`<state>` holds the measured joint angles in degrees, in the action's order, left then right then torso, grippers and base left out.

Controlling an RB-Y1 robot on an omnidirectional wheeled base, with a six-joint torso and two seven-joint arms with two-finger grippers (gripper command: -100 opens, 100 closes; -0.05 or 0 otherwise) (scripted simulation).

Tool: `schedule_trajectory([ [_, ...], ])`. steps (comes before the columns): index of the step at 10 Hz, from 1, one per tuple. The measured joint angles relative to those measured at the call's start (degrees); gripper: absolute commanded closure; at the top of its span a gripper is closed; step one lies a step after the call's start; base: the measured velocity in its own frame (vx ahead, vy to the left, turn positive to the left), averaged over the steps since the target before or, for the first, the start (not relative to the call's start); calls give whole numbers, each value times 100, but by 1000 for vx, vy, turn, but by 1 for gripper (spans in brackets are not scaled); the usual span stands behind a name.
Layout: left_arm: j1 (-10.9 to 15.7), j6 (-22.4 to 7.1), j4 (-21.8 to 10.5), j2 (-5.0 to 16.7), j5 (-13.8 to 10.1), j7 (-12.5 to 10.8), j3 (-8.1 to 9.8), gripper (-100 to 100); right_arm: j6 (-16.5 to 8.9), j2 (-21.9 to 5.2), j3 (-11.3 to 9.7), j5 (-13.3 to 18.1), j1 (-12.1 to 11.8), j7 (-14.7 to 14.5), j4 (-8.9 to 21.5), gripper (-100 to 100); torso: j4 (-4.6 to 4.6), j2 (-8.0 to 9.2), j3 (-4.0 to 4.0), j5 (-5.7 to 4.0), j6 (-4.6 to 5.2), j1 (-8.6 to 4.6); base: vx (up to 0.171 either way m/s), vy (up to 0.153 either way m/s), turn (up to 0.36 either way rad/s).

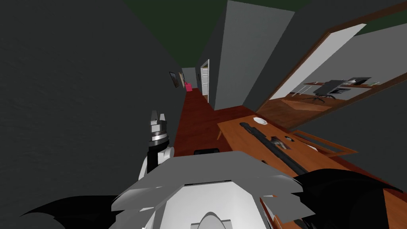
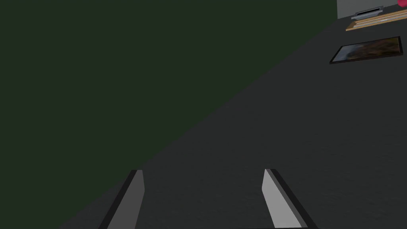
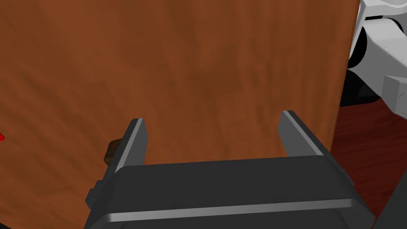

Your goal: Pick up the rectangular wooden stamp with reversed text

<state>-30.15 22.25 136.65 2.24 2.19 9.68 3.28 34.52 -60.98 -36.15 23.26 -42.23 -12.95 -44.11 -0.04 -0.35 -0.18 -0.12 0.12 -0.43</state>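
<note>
Hovering right hand [image 3: 212, 116] spread over table [image 3: 198, 59] | brown lump [image 3: 111, 152] beside finger | left hand [image 2: 202, 171] spread

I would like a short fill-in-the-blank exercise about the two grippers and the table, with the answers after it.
The right gripper is ____ (open/shut) above the brown table.
The left gripper is ____ (open/shut).
The plate on the table is ____ in colour.
The small brown thing lies ____ (between/outside) the right gripper's fingers.
Answers: open; open; white; outside.
</note>
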Motion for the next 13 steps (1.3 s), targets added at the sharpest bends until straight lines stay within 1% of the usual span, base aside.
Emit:
schedule_trajectory([
  [1,0,0,0,0,0,0,0,0,-34,-2,-85,-39,85,-65,114,-100,0,-1,0,1,-4,-1,26,-80,211],
  [2,0,0,0,0,0,0,0,0,-141,-51,-177,-108,130,-130,100,-100,0,-2,-1,1,-4,0,39,-88,206],
  [3,0,0,0,0,0,0,0,0,-194,-47,-295,-160,284,-190,227,-100,-1,-7,-4,0,-4,-3,47,-82,254],
  [5,0,0,0,0,0,0,0,0,-295,31,-483,-269,532,-321,371,-100,-2,-13,-7,0,-2,3,51,-70,172],
  [7,0,0,0,0,0,0,0,0,-550,23,-666,-398,674,-365,134,-100,-3,-15,-9,2,0,12,40,-42,80],
  [8,-1,0,0,0,0,0,0,0,-552,77,-693,-411,746,-388,220,-100,-2,-8,-5,4,4,23,10,-7,0],
  [9,0,0,0,-1,0,0,0,0,-542,84,-695,-411,754,-397,236,0,-1,0,0,7,5,32,0,0,0],
  [10,0,0,0,-1,0,0,0,0,-543,83,-694,-411,753,-396,234,-100,0,5,2,8,5,36,26,-66,198],
  [11,0,0,0,0,0,0,0,0,-632,329,-600,-245,679,-399,225,-100,0,1,1,3,1,17,12,-93,125],
  [12,0,0,0,0,0,0,0,0,-716,439,-537,-155,582,-387,150,-100,0,4,2,2,5,6,-8,-54,-12],
  [13,0,0,0,0,0,0,0,0,-752,447,-497,-140,504,-387,67,-100,1,10,5,4,6,16,-14,-79,166],
])
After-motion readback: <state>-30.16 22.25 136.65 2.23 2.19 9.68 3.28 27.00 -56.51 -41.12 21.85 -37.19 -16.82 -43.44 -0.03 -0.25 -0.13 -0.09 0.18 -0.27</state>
